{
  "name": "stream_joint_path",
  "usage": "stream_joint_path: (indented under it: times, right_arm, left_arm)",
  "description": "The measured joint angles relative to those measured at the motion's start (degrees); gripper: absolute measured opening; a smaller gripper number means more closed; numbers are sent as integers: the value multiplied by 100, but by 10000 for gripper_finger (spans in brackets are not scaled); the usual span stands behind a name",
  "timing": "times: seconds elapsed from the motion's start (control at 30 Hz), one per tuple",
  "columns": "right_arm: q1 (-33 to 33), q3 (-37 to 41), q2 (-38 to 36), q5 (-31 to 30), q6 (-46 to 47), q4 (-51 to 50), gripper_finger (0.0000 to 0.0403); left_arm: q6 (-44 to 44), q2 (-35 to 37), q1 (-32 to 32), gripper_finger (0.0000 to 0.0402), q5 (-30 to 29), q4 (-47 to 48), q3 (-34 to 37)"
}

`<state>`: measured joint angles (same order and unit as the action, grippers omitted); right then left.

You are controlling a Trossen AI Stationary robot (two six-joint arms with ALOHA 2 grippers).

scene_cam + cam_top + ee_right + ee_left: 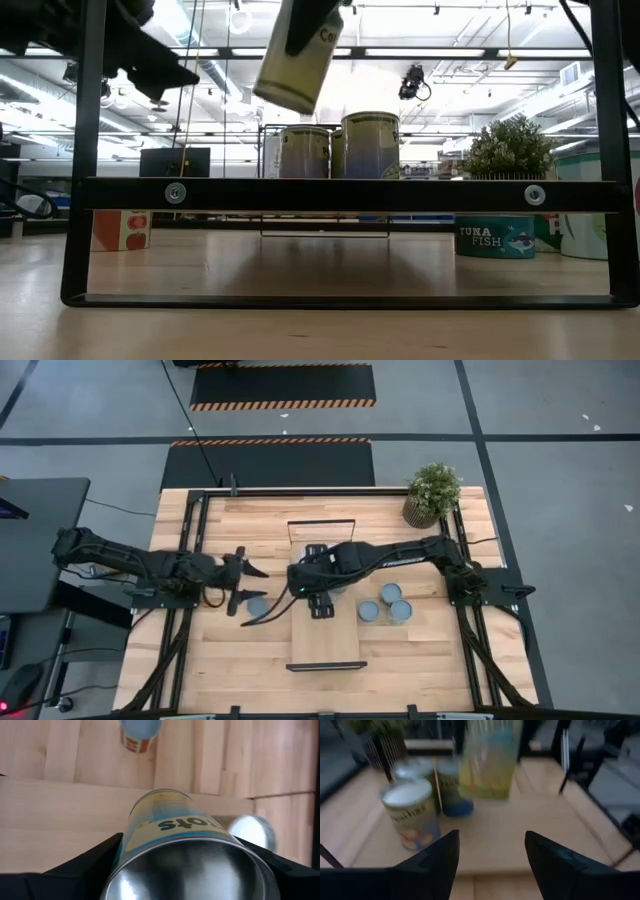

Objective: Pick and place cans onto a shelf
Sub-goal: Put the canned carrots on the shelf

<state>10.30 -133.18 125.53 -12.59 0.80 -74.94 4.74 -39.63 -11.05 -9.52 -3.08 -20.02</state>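
The shelf (325, 640) is a light-wood board with black end frames, lying mid-table. My right gripper (320, 598) is above it, shut on a yellow-green can (295, 60). Three cans (345, 148) stand upright on the shelf farther back. Three cans (388, 605) stand on the table right of the shelf and one (258, 605) stands left of it. My left gripper (247, 584) is open and empty just left of the shelf. Its wrist view (492, 855) shows a tin (412, 815) ahead of it. My right gripper pinches the yellow-green can's round side wall (131, 832) between its two fingers, one on each side, near the silvery end (187, 870) that faces the wrist camera. The fingers come from above, slanting. The can is tilted and lifted clear above the shelf.
A potted plant (432, 495) stands at the table's far right corner. Black frame rails (190, 550) run along both sides of the table. A blue tuna tin (495, 238) stands on the table at the right. The near half of the shelf board is bare.
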Motion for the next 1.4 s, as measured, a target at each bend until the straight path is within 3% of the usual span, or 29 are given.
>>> stream_joint_path:
  times: [0.27, 0.4, 0.8, 1.17, 1.4]
  right_arm:
    - [102, -4, 486, 492, -459, 284, 320]
    - [133, -12, 677, 815, -629, 463, 320]
    - [206, -9, 1128, 766, -1050, 144, 321]
    - [218, -1, 1110, 72, -717, 113, 386]
    - [307, -5, 1021, -646, -689, -341, 388]
  left_arm:
    - [186, 818, 0, 231, -233, -445, 571]
    - [501, 842, -7, 231, -230, -482, 648]
    - [1194, 662, -9, 231, -443, -635, 926]
    - [1260, 653, -9, 231, -426, -645, 926]
    - [1174, 627, -7, 231, -423, -600, 926]
